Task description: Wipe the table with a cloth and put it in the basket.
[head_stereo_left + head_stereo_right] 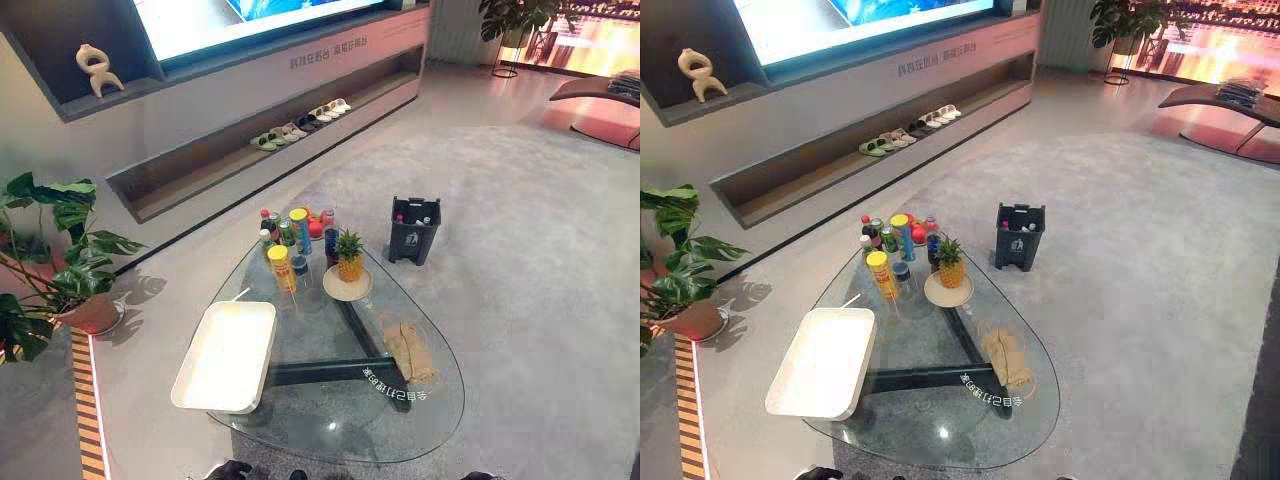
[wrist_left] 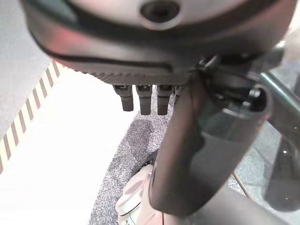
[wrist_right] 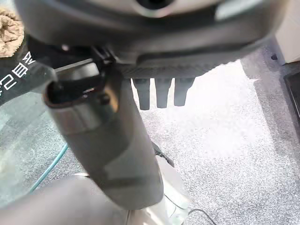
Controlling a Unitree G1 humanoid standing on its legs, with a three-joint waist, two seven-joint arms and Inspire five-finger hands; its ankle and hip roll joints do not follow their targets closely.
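Cloth (image 1: pixel 408 350): tan, fuzzy and crumpled into a narrow, lumpy strip. It lies flat on the right part of the glass table (image 1: pixel 330 420), close to the right rim and just beyond the white print on the glass. A corner of it also shows in the right wrist view.

Long axis: runs from the far side toward the robot, with the near end leaning slightly right. No clear head or tail. The far end lies toward the plate (image 1: pixel 347 286) with the pineapple (image 1: pixel 349 255), well short of it.

Basket (image 1: pixel 225 355): white, shallow and rectangular, on the left part of the table. Its outer side hangs over the rim. It is well apart from the cloth, with bare glass between them.

Left hand (image 2: pixel 145 65): fingers (image 2: pixel 143 101) straight and apart from the thumb, holding nothing, over the floor.

Right hand (image 3: pixel 187 61): same posture, fingers (image 3: pixel 161 93) straight and empty, near the table edge. It is not touching the cloth.

Other items: a cluster of cans (image 1: pixel 290 235) at the far end of the table, and a dark bin (image 1: pixel 414 228) on the floor beyond.
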